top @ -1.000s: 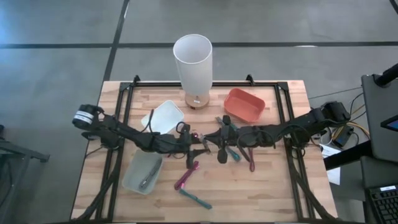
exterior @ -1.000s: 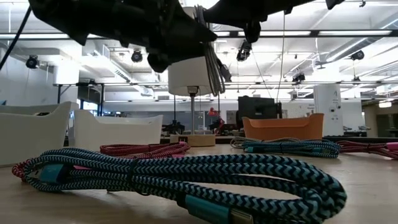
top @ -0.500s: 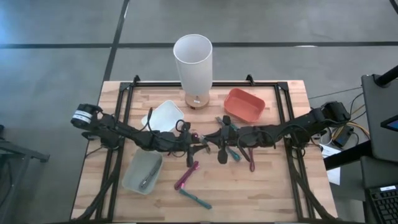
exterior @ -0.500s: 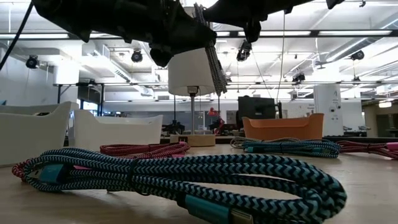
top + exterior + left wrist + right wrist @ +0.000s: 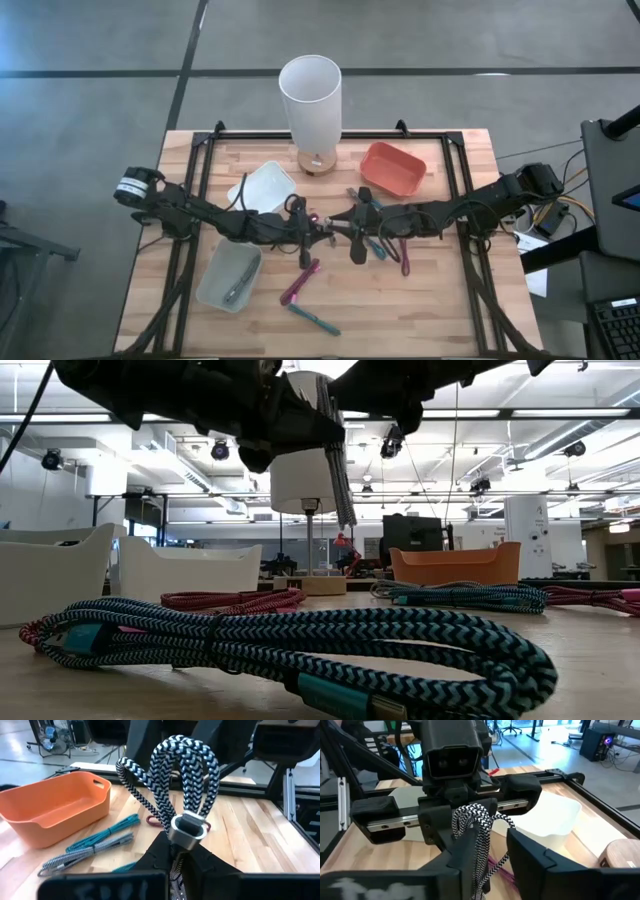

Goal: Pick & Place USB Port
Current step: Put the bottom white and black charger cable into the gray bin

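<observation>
A black-and-white braided USB cable (image 5: 185, 775), coiled in loops, hangs in the air over the table's middle between my two grippers. My left gripper (image 5: 326, 232), reaching in from the table's left, is shut on it; in the left wrist view the metal plug (image 5: 187, 827) sits just past my fingertips. My right gripper (image 5: 495, 845) faces it from the table's right and is open, with the loops (image 5: 475, 822) standing between its fingers. In the low view the loops (image 5: 340, 470) slant down below both grippers. My left gripper pinches the bundled strands (image 5: 176, 862) just behind the metal plug between its two fingers, coming roughly level from the table's left. The loops stand out beyond the fingertips, and the cable is clear of the table. My right gripper has strands running along the inner side of one finger (image 5: 467, 845), while the other finger (image 5: 525, 847) stands apart from them. Whether that first finger touches the strands I cannot tell.
At the table's far edge a tall white cylinder (image 5: 310, 100) stands on a wooden base. Around the middle are an orange bin (image 5: 392, 168), a white bin (image 5: 262, 187) and a clear bin (image 5: 228, 277). Pink (image 5: 300, 282), teal (image 5: 315, 320) and maroon (image 5: 403, 255) cables lie on the wood.
In the low view my left gripper's fingers have closed in on the black-and-white cable. The loops hanging below, which bulged outward a second ago, have drawn together into a straighter slant. Both arms have stayed over the table's middle.
</observation>
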You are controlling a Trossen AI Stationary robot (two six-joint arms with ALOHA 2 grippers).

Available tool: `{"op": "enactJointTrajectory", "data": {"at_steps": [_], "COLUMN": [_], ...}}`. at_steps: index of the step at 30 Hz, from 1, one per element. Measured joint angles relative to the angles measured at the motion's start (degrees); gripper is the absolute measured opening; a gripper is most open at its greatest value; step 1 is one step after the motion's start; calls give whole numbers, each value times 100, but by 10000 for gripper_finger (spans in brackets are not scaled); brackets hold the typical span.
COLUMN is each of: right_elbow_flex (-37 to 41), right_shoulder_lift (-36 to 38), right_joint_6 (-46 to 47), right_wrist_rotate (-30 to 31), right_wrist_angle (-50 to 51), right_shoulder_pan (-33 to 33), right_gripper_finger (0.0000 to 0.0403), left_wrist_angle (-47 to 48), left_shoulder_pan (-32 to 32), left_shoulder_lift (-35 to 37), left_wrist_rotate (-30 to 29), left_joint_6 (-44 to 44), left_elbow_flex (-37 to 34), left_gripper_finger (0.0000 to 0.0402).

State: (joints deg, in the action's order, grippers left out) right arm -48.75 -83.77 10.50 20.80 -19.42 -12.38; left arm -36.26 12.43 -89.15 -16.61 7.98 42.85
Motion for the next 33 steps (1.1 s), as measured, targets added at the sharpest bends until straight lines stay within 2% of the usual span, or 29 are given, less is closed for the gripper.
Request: {"op": "enactJointTrajectory", "data": {"at_steps": [4, 10, 20, 24, 28, 33], "right_elbow_flex": [0, 0, 0, 0, 0, 0], "right_shoulder_lift": [2, 13, 13, 13, 13, 13], "right_joint_6": [-2, 0, 0, 0, 0, 209], "right_wrist_rotate": [22, 20, 15, 15, 15, 15], "right_wrist_angle": [21, 168, 229, 253, 254, 265], "right_shoulder_pan": [-4, -11, -9, -11, -9, -9], "right_gripper_finger": [149, 180, 192, 192, 192, 192], "left_wrist_angle": [407, 1792, 5893, 7234, 7854, 8202], "left_shoulder_pan": [4, 4, 62, 166, 313, 547], "left_shoulder_lift": [101, 738, 2241, 2632, 2850, 2899], "left_wrist_rotate": [18, 25, 267, 386, 453, 1089], "left_joint_6": [187, 762, 2494, 3043, 3536, 4107], "left_elbow_flex": [0, 21, 546, 880, 1044, 1043], "left_gripper_finger": [13, 23, 20, 19, 19, 19]}}
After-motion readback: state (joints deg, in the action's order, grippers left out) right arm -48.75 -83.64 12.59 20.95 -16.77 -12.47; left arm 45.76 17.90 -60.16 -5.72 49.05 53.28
